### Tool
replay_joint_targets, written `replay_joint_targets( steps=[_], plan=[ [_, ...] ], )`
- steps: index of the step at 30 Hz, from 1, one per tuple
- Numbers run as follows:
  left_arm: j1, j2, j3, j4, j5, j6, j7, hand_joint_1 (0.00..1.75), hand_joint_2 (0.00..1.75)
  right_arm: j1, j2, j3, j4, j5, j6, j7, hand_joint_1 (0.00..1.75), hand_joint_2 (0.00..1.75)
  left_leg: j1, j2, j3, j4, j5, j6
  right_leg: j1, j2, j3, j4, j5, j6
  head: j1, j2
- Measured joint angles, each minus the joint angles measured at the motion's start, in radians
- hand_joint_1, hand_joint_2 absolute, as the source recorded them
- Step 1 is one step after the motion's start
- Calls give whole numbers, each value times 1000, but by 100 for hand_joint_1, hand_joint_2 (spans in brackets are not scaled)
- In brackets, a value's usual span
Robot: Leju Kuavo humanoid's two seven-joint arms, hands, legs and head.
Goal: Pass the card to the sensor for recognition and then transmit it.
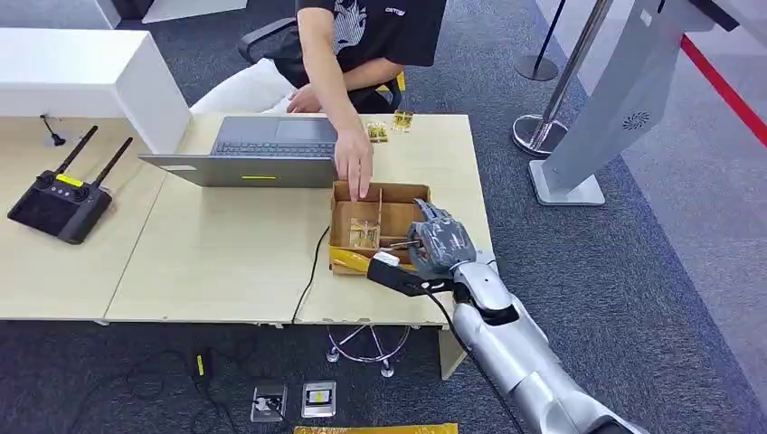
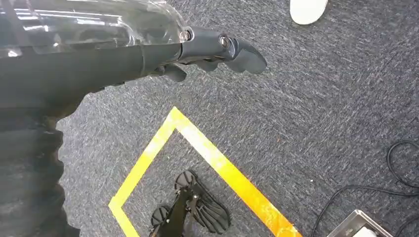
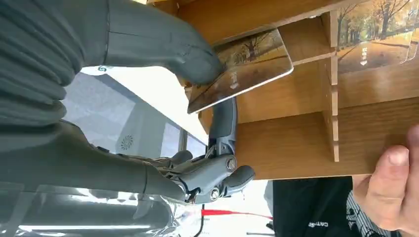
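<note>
the robot's right hand (image 3: 148, 74) reaches over the near-right part of a divided wooden box (image 1: 404, 193) on a pale desk (image 1: 226, 262), pinching a card (image 3: 242, 69) between its thick grey thumb and a dark finger beneath. the card is a thin rectangle printed with an autumn avenue of trees in yellow and brown, with a small white mark on its face. it sits over a compartment at the box's near-right corner; its long axis runs out from the fingers toward the box's inner divider, and its free end slopes slightly, with a pale edge catching light. a second card (image 3: 375, 42) bearing the same tree print lies in a neighbouring compartment. a person's hand (image 1: 354, 167) rests on the far rim of the box, fingertips pointing down into it, beside an open laptop (image 1: 249, 154). the left hand (image 2: 212, 52) hangs over grey carpet (image 2: 321, 113) crossed by yellow tape (image 2: 212, 158), fingers loosely apart and holding nothing. a black remote controller (image 1: 59, 203) with two antennas lies on the adjoining desk.
</note>
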Motion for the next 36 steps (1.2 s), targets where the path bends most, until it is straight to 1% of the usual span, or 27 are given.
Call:
replay_joint_targets(
  steps=[12,17,22,25,30,34,36],
  plan=[
    [0,0,0,0,0,0,-1,0,175,-7,0,0,14,1,-8,-15,175,175,0,0,0,0,0,0,0,0,0,0,0,0,0,0],
    [0,0,0,0,3,1,-4,0,175,-16,3,0,19,2,-25,-29,175,175,0,0,0,0,0,0,0,0,0,0,0,0,0,0],
    [0,0,0,0,6,4,-11,0,175,-39,0,-2,-9,-3,-29,-30,175,175,0,0,0,0,0,0,0,0,0,0,0,0,0,0],
    [2,0,0,0,7,8,-21,0,175,-57,-12,-15,-75,-24,-24,-21,175,175,0,0,0,0,0,0,0,0,0,0,0,0,0,0],
    [5,0,0,0,6,8,-34,0,175,-129,-58,-88,-284,-76,36,-15,175,175,-1,0,0,0,0,0,0,0,0,0,0,0,0,0],
    [6,0,0,0,-2,4,-42,0,175,-160,-69,-156,-426,-154,91,-53,175,175,-1,0,0,0,0,0,0,0,0,0,0,0,0,0],
    [5,-1,-2,0,-8,-5,-44,0,175,-189,-67,-177,-439,-239,115,-108,175,175,0,1,0,0,0,0,0,0,0,0,0,0,0,0]
  ],
)
